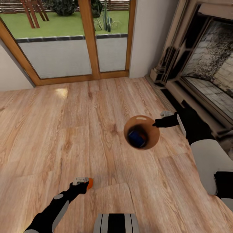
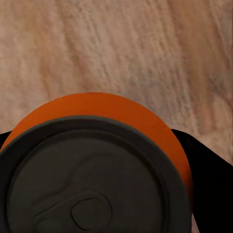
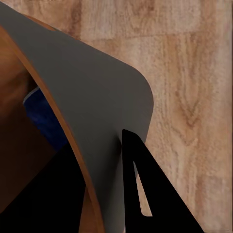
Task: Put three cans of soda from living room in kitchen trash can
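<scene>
The left gripper (image 1: 88, 183) is closed on an orange soda can (image 2: 104, 141), its dark fingers showing at either side of the can's body in the left wrist view, with the can's grey top facing the camera. The right gripper (image 1: 157, 122) pinches the rim of the trash can (image 1: 154, 137): in the right wrist view one finger (image 3: 155, 194) lies outside the wall and the other inside, so it is clamped on the bin and holds it clear of the plank floor (image 1: 81, 129). A blue soda can (image 1: 137, 137) already lies inside the bin. Taking the bin as the landmark, the orange can sits well apart from it, lower and toward the robot's left, while the fireplace (image 1: 207, 64) stands just beyond it to the right and the glass doors (image 1: 64, 48) lie far behind it.

The step in hand appears to be loading cans into the carried bin. The next move likely calls for bringing the orange can above the bin's mouth and releasing it there. A third can remains to be found.
</scene>
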